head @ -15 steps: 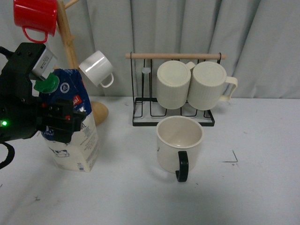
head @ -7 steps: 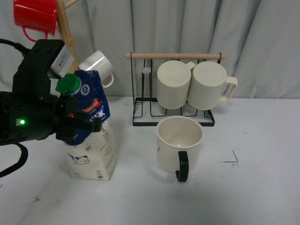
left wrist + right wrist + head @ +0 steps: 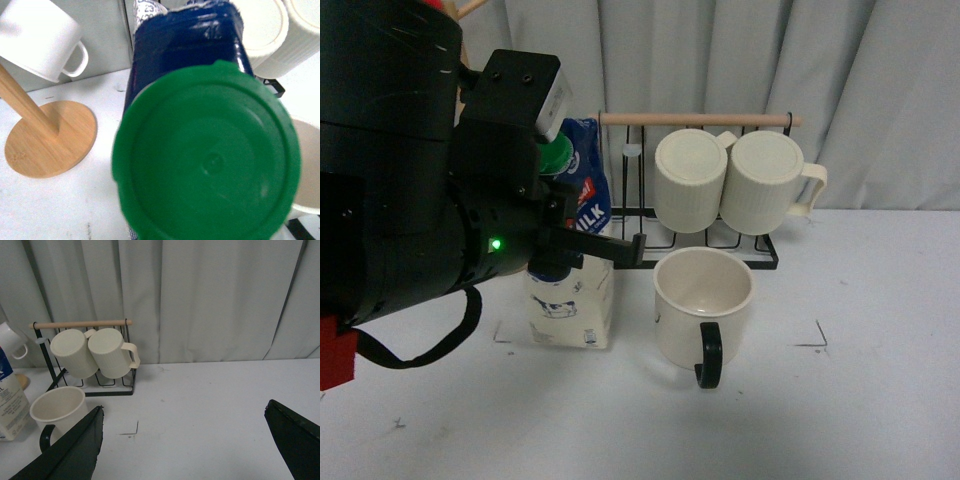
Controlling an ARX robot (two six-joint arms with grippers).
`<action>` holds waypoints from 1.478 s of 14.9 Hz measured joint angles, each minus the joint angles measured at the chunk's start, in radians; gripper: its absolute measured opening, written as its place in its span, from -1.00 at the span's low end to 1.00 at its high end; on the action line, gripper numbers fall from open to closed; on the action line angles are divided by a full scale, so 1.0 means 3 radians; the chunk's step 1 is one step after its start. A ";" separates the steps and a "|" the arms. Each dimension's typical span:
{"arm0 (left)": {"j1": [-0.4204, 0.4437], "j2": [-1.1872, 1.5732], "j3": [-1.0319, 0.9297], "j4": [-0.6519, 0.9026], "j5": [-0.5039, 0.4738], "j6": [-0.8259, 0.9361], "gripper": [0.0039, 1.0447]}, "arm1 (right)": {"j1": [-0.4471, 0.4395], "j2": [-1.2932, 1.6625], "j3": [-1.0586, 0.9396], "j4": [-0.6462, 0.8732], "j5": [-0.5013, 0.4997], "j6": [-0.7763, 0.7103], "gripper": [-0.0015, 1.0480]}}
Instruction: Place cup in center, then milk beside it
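The cup (image 3: pixel 703 307), a large cream mug with a black handle turned toward me, stands upright on the table in the front view and shows as the cup (image 3: pixel 59 410) in the right wrist view. The milk (image 3: pixel 574 280) stands upright just left of it, a small gap between them. My left gripper (image 3: pixel 582 240) is shut on the milk's blue top. Its green cap (image 3: pixel 207 162) fills the left wrist view. My right gripper (image 3: pixel 185 440) is open over bare table to the cup's right; it is out of the front view.
A black wire rack (image 3: pixel 692 255) with a wooden bar holds two ribbed cream mugs (image 3: pixel 690 180) behind the cup. A wooden mug tree's base (image 3: pixel 49 137) and a small white mug (image 3: pixel 42 37) sit left of the milk. A grey curtain hangs behind.
My left arm has carried the milk rightward, from the table's left side to just beside the cup. The cup has stayed put.
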 joint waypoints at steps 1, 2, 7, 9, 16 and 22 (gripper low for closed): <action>-0.0018 0.0022 0.0017 0.0013 -0.0011 -0.0023 -0.97 | 0.0000 0.0000 0.0000 0.0000 0.0000 0.0000 0.87; -0.0036 0.0038 0.0036 0.0015 -0.0020 -0.0046 -0.97 | 0.0000 0.0000 0.0000 0.0001 0.0000 0.0000 0.87; -0.0134 0.0184 0.0112 0.0090 -0.0126 -0.0103 -0.97 | 0.0000 0.0000 0.0000 0.0001 0.0000 0.0000 0.87; -0.0149 0.0267 0.0114 0.0107 -0.0151 -0.0114 -0.97 | 0.0000 0.0000 0.0000 0.0001 0.0000 0.0000 0.87; -0.0181 0.0355 0.0198 0.0160 -0.0183 -0.0245 -0.55 | 0.0000 0.0000 0.0000 0.0000 0.0000 0.0000 0.87; -0.0181 -0.0131 0.0071 -0.0200 -0.0046 -0.0659 0.73 | 0.0000 0.0000 0.0000 0.0000 0.0000 0.0000 0.87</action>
